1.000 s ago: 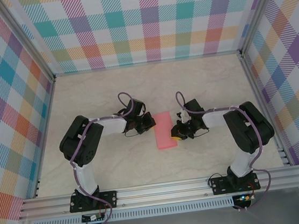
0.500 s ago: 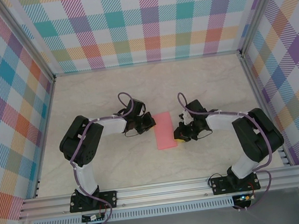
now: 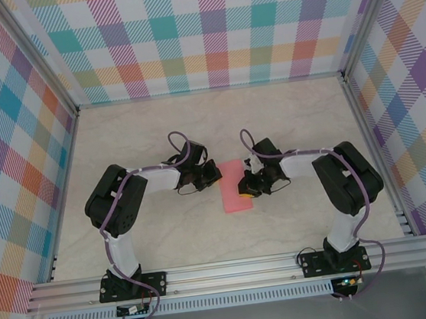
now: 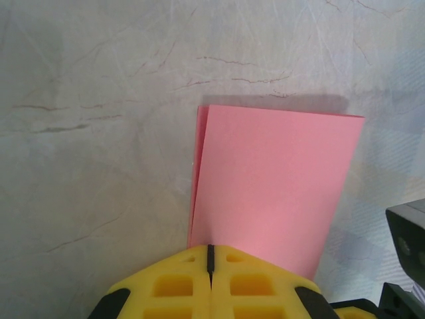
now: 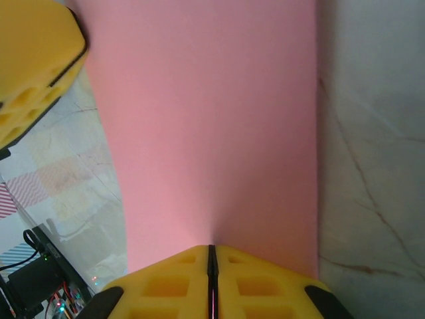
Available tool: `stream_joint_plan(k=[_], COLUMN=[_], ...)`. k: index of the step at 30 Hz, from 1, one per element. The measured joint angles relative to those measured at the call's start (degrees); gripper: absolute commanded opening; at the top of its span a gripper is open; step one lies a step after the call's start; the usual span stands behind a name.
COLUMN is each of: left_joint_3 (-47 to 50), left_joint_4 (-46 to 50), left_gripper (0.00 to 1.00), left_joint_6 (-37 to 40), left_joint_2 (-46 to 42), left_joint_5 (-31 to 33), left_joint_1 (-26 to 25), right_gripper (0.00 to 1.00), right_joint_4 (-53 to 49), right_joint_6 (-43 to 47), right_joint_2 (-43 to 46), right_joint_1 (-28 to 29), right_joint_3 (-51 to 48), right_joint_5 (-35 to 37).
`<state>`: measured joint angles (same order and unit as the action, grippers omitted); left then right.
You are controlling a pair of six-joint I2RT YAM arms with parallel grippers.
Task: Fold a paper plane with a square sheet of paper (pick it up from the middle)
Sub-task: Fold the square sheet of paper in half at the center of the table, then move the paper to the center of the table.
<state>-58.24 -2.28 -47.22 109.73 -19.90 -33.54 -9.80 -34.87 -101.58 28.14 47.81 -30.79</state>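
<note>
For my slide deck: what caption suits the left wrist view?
Left hand, shut, at the near edge of the folded square sheet of paper on the marbled table.

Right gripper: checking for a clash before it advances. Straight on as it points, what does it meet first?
Probably the folded pink sheet, lying directly ahead of the slightly open right gripper; the left gripper sits off to one side.

In the right wrist view the folded pink paper runs past the top edge, its near end hidden beneath the right pincer.
</note>
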Motion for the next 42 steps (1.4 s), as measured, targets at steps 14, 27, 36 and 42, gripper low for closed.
stream_joint_plan(k=[14, 27, 36, 42], left_joint_3=[-1.6, -4.2, -6.2, -1.7], left_joint_4=[0.3, 4.4, 10.4, 11.3], left_gripper=[0.02, 0.09, 0.25, 0.27], left_joint_6=[-0.3, 3.9, 6.1, 5.4], left_joint_2=[1.2, 1.2, -3.0, -11.4], left_joint_5=[-0.7, -0.2, 4.3, 8.4], left_joint_1=[0.0, -0.1, 0.0, 0.3], right_gripper=[0.10, 0.10, 0.10, 0.10], right_joint_4=[-0.6, -5.8, -6.3, -7.3], right_joint_6=[2.6, 2.1, 1.0, -1.4], right_joint_2=[9.6, 14.1, 7.6, 5.6], right_joint_1=[0.0, 0.1, 3.9, 6.1], right_joint_3=[-10.8, -4.7, 0.0, 0.0], right_joint_5=[-0.3, 5.2, 12.3, 14.7])
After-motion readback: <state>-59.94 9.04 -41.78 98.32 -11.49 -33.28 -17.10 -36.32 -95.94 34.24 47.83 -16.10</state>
